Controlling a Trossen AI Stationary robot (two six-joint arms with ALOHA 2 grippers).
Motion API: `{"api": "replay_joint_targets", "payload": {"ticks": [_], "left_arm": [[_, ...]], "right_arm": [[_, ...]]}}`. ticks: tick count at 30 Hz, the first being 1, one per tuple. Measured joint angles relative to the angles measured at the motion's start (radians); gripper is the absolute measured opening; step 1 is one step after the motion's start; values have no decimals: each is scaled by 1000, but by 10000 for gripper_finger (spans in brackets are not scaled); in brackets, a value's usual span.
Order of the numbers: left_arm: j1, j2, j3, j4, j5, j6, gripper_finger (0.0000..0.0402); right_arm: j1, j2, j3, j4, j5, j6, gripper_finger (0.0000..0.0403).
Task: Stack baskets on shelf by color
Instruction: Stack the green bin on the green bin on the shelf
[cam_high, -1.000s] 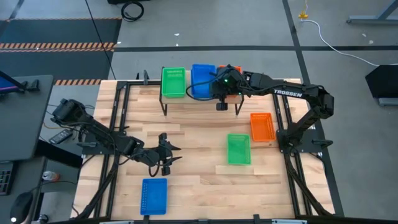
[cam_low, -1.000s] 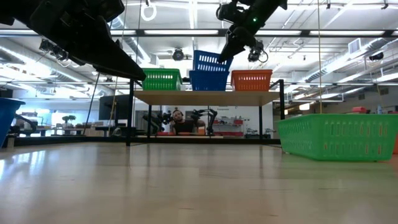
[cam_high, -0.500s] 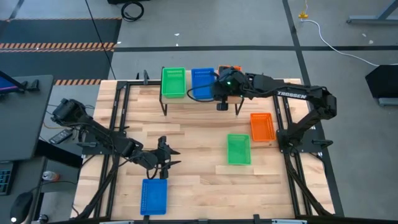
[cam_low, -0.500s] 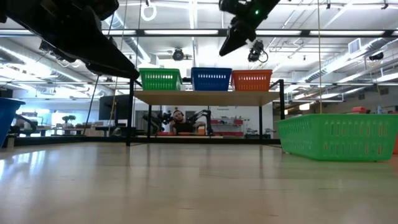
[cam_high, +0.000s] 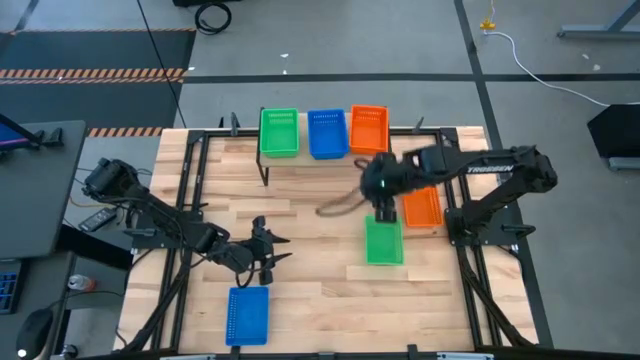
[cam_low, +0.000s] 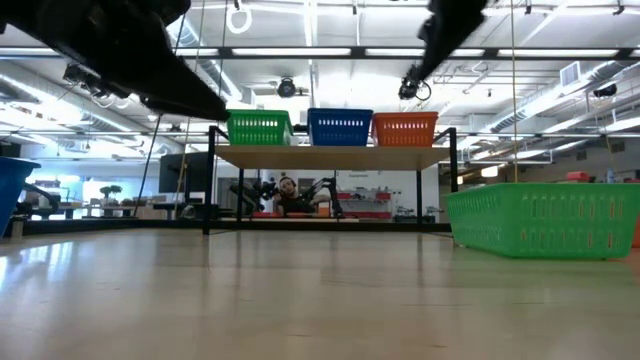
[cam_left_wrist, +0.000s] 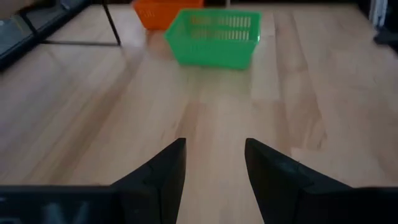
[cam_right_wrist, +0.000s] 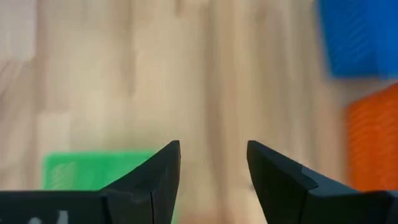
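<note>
- Three plastic mesh baskets, green (cam_high: 279, 131), blue (cam_high: 327, 132) and orange (cam_high: 368, 129), sit side by side on the low plank-topped shelf (cam_low: 330, 156), one colour per spot so matching ones can nest in.
- My right gripper (cam_high: 381, 210) hangs empty, fingers parted, above the loose green mesh basket (cam_high: 383, 241) beside a loose orange one (cam_high: 421, 203); I judge green is next.
- My left gripper (cam_high: 263, 249), open and empty, waits near the lone blue basket (cam_high: 247, 314).

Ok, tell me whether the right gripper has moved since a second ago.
Yes. The right gripper has swung off the shelf toward the green basket on the table.
</note>
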Motion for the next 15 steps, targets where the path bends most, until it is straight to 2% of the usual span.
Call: {"api": "replay_joint_targets", "payload": {"ticks": [2,5,8,11,15], "left_arm": [[0,0,0,63,0,52,172],[4,18,2,259,3,197,172],[31,58,16,412,86,310,172],[81,108,54,435,164,328,172],[159,215,141,435,274,335,172]], "right_arm": [[47,-2,-32,-18,0,72,192],[97,-16,-92,-38,12,155,192],[135,-29,-164,-36,-11,226,192],[181,-41,-240,-27,-49,306,191],[249,-57,-337,-26,-48,428,191]]}}
